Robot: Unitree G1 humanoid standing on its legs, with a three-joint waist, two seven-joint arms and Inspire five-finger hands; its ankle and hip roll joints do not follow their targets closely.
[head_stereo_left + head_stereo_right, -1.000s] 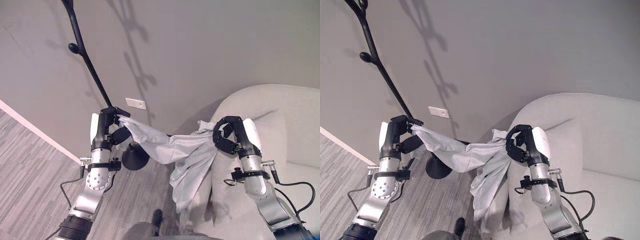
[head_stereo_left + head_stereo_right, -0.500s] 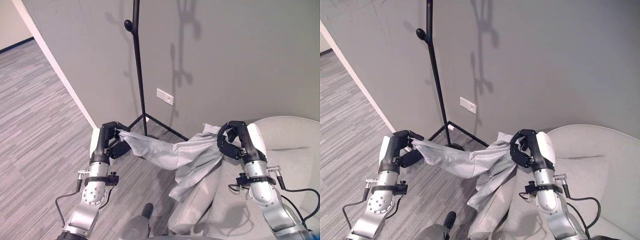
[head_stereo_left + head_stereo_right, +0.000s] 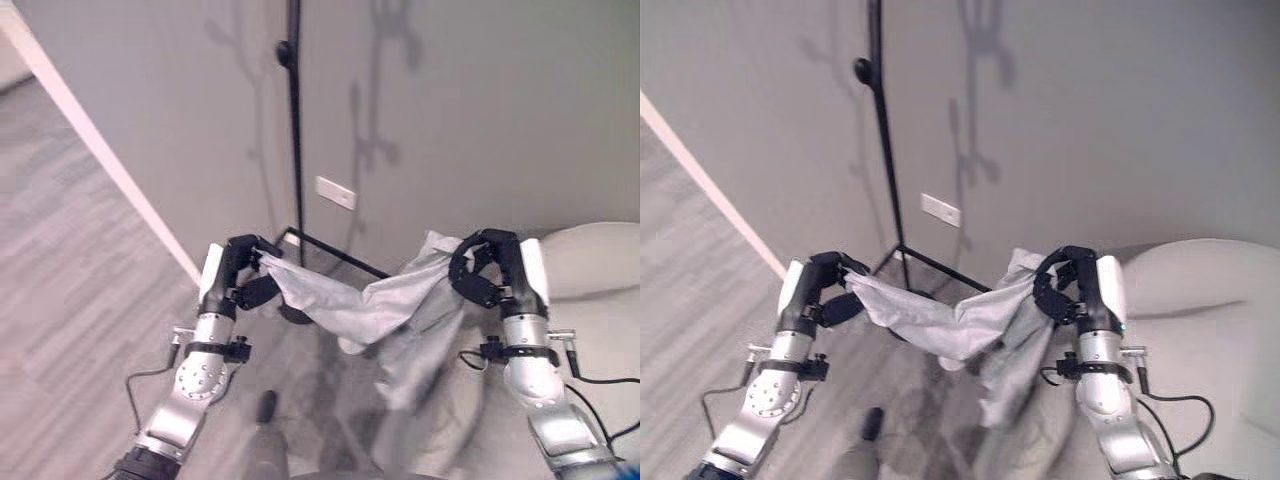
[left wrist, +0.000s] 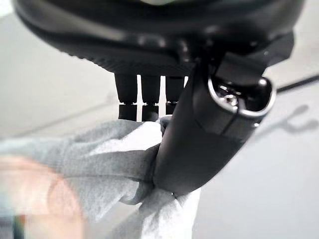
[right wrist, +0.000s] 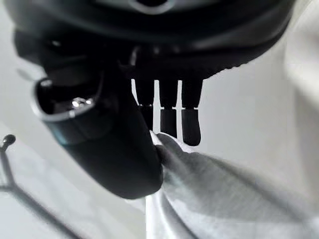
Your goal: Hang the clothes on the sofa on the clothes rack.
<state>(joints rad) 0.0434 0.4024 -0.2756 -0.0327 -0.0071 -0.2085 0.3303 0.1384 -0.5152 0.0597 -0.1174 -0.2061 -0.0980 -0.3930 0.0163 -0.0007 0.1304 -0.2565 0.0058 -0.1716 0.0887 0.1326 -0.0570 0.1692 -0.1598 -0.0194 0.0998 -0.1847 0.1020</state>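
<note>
A light grey garment (image 3: 350,310) hangs stretched between my two hands, sagging in the middle with a loose part drooping below toward the sofa. My left hand (image 3: 240,272) pinches one end of the cloth (image 4: 99,164) between thumb and fingers. My right hand (image 3: 487,268) is curled on the other end (image 5: 209,184). The black clothes rack (image 3: 294,130) stands straight ahead against the grey wall, its pole rising between my hands, nearer the left one, with a knobbed peg (image 3: 284,51) high up. Its round base stands on the floor behind the garment.
The pale sofa (image 3: 600,300) lies at the right, under my right arm. A grey wall (image 3: 480,100) with a white outlet plate (image 3: 335,193) is close ahead. The wall's white end edge runs down the left, beside grey wood-pattern floor (image 3: 70,330).
The camera has swung, so the rack pole now stands more upright and centred. Both hands keep their hold, and the garment sags a little more between them.
</note>
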